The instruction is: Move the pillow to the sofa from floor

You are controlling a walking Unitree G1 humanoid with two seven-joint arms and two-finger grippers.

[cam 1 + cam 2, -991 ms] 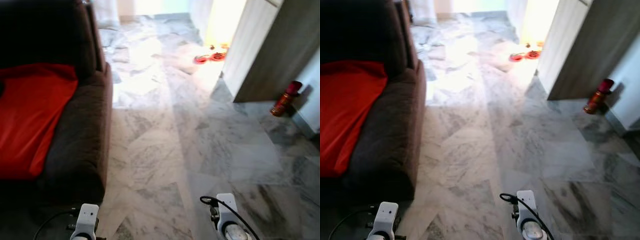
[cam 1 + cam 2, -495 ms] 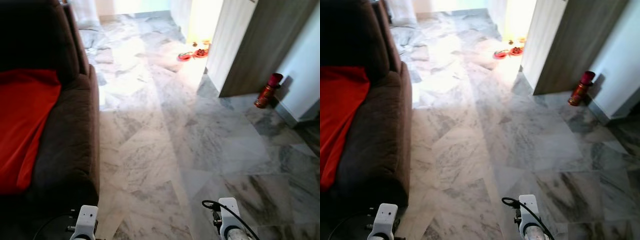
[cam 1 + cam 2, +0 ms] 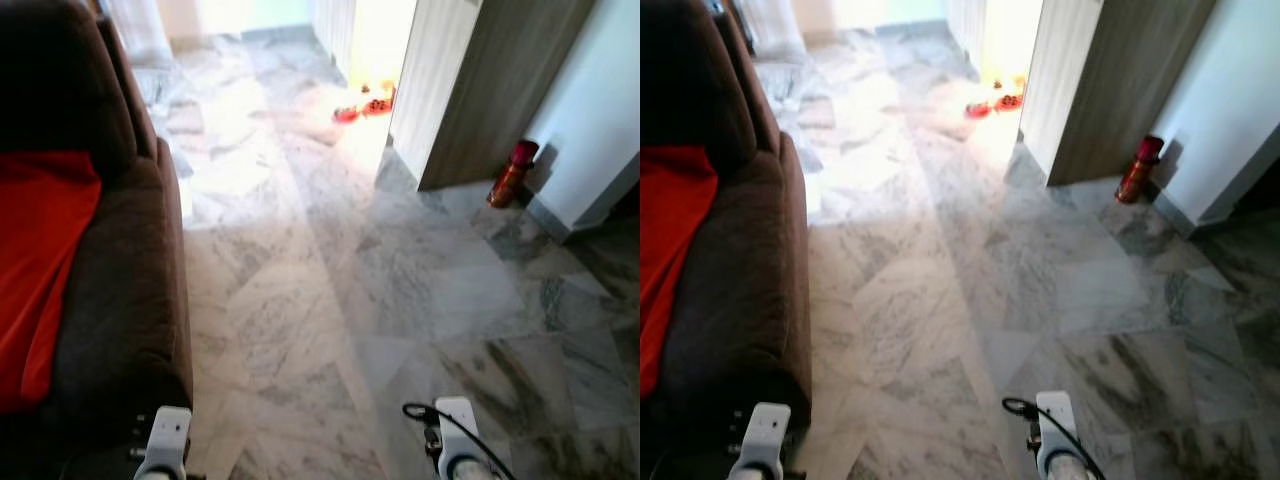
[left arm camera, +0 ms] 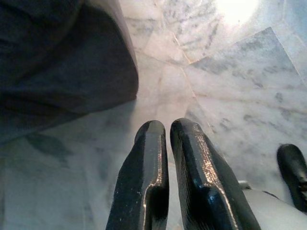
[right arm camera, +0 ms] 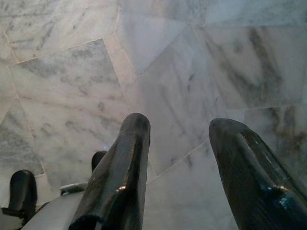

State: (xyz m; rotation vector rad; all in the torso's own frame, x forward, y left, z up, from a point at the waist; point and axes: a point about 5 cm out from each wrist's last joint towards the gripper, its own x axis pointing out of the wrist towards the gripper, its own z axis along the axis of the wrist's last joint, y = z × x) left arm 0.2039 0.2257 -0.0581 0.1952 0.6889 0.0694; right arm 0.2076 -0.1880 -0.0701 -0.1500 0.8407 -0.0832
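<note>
A dark brown sofa (image 3: pixel 125 300) runs along the left side. A red pillow (image 3: pixel 40 260) lies flat on its seat, partly cut off by the picture's edge. Both arms hang low at the bottom of the eye views, the left wrist (image 3: pixel 166 448) beside the sofa's front corner and the right wrist (image 3: pixel 455 450) over bare floor. In the left wrist view my left gripper (image 4: pixel 165 127) is shut with nothing in it, pointing at the floor by the sofa's base. In the right wrist view my right gripper (image 5: pixel 180 124) is open over marble tiles.
Grey-white marble floor (image 3: pixel 330 280) stretches ahead to a bright doorway with red bowls (image 3: pixel 362 105) on the ground. A wood-faced partition (image 3: pixel 470 90) stands right of it, and a red canister (image 3: pixel 506 172) rests against the white wall.
The whole view has swung to the right: sofa and red pillow slid toward the left edge, and the partition and canister came further in. The arms hang as before.
</note>
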